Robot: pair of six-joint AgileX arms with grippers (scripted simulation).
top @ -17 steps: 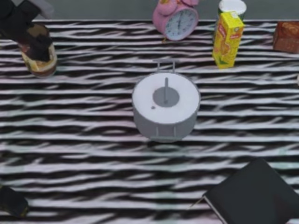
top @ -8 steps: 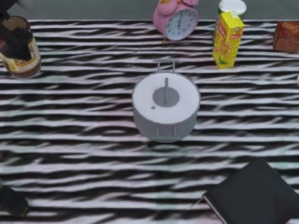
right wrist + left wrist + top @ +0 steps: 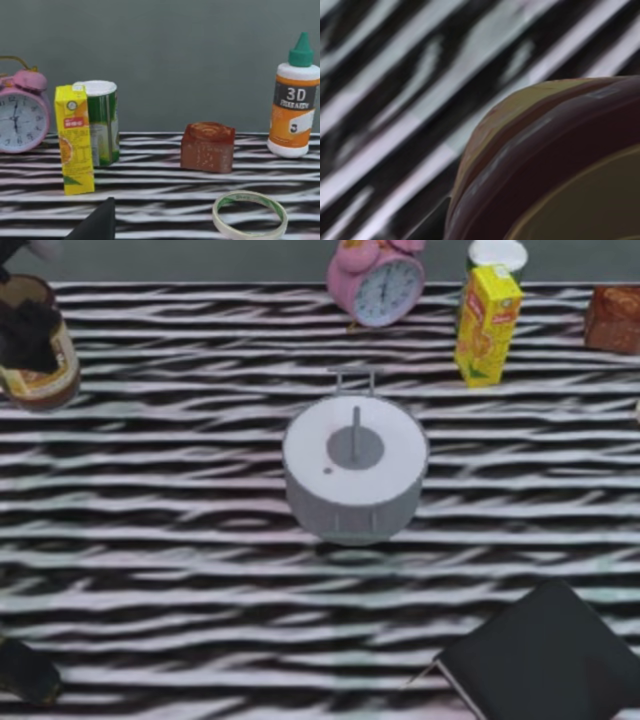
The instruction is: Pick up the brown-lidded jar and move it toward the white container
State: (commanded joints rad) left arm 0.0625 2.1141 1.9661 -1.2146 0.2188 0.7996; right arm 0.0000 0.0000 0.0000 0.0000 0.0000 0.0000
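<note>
The brown-lidded jar point(image 3: 48, 375) hangs at the table's far left back, with its yellow-orange label showing below the dark fingers. My left gripper point(image 3: 28, 335) sits on top of it, shut on the jar. In the left wrist view the jar's dark brown lid point(image 3: 560, 165) fills the near corner above the striped cloth. The white container point(image 3: 310, 450), a wide drum with a grey disc and an upright pin, stands mid-table, well to the right of the jar. My right gripper shows only as a dark fingertip at the bottom edge of the right wrist view.
Along the back stand a pink alarm clock point(image 3: 378, 285), a yellow juice carton point(image 3: 487, 325), a green can point(image 3: 497, 255) and a brown block point(image 3: 613, 318). A black flat object point(image 3: 550, 660) lies front right. A tape ring point(image 3: 250, 214) and a glue bottle point(image 3: 293, 100) appear in the right wrist view.
My left gripper has carried the jar further left, away from the white container, then nearly stopped. Nothing else moved.
</note>
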